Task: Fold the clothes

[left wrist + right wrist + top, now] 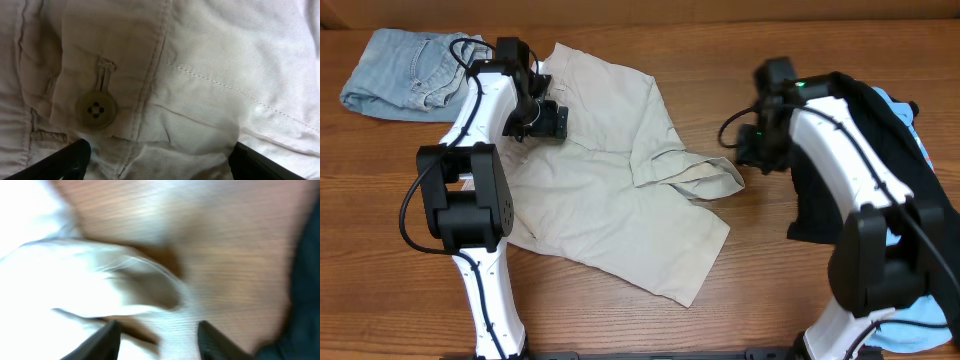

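Beige shorts (610,190) lie rumpled on the wooden counter (720,60). The left hand (160,156), fingers spread, hangs over the waistband by its button (96,110). The right hand (159,337), also spread and holding nothing, hovers beside the shorts' crumpled hem.

Beige shorts (610,190) are lying spread and rumpled mid-bench (720,50), one hem curling over and the waistband button (96,110) fastened. Denim shorts (405,70) are lying bunched far left. A black garment (895,130) is lying over a sky-blue one (923,312) at right.
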Available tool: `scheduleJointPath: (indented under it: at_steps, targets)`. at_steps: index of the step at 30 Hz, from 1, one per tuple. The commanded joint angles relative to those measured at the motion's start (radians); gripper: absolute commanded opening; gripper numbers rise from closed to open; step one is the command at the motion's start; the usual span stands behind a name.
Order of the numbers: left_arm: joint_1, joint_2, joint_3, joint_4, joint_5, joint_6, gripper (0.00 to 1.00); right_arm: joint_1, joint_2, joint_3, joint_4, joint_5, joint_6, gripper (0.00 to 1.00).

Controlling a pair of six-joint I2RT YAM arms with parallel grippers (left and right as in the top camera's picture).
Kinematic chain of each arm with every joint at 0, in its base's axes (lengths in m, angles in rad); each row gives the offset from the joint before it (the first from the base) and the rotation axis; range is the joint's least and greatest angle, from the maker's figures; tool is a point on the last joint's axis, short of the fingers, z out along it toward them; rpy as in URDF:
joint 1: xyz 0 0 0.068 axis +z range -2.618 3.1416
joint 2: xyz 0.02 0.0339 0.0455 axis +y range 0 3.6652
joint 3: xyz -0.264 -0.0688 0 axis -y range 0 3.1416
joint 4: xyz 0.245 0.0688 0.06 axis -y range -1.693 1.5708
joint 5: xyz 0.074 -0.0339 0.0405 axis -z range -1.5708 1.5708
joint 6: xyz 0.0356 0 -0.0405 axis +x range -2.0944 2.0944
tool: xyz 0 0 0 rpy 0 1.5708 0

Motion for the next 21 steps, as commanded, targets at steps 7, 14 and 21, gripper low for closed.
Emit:
scheduleJointPath:
  at_steps: [7, 14, 21]
  targets:
    - [-0.006, 0.040, 0.006, 0.013, 0.001, -0.003, 0.91, 0.312, 0.000, 0.028, 0.239, 0.048, -0.098, 0.79]
    - [-0.006, 0.040, 0.006, 0.014, 0.001, -0.005, 0.91, 0.402, 0.118, 0.028, 0.328, 0.116, -0.095, 0.83]
    - [-0.006, 0.040, 0.006, 0.014, 0.000, -0.011, 0.91, 0.412, 0.182, 0.028, 0.338, 0.116, -0.048, 0.68]
